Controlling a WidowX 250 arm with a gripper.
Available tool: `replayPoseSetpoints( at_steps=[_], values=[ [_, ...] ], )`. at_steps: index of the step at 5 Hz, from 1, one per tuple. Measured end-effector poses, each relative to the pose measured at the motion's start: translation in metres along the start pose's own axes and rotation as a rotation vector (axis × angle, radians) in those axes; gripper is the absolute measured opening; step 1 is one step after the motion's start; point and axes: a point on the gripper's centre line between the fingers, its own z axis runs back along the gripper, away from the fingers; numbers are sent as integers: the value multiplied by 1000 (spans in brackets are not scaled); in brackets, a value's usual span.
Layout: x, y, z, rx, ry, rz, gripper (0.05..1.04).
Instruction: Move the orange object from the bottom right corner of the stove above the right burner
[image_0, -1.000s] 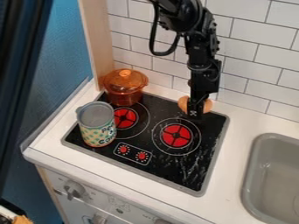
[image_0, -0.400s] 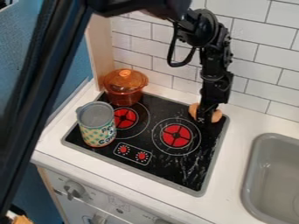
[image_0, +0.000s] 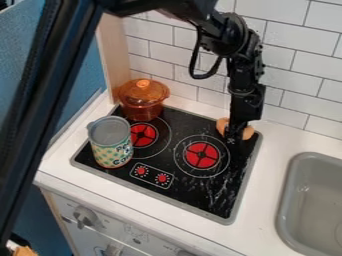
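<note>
Camera view: we find the orange object (image_0: 248, 132) at the back edge of the stove (image_0: 194, 187), near its back right corner and beyond the right burner (image_0: 202, 155). It shows on both sides of the gripper (image_0: 233, 138), which covers its middle. We cannot tell whether the gripper is open, closed or gripping the object.

The task names the bottom right corner as the start; we judge the present place to be the intended one, "above" meaning farther back than the burner. On that reading the move is all but complete, and what remains is a straight lift. A sideways withdrawal could drag or roll the object.

The arm (image_0: 246, 92) hangs steeply, presumably to reach the object from overhead. At the left, the lidded pot (image_0: 143, 97) stands by the back left corner and the can (image_0: 111, 145) by the left edge, both well apart from the work. The sink (image_0: 304, 200) lies beyond the right edge.
</note>
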Motion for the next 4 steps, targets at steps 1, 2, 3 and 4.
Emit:
replayPoseSetpoints(
  at_steps=[1,2,3,4],
  values=[
    [0,-4,1,-1,27,-6,1000],
    [0,-8,9,11,34,-7,1000],
    [-1,-7,36,76,30,10,1001],
    [-3,-8,62,147,28,16,1001]
  ],
)
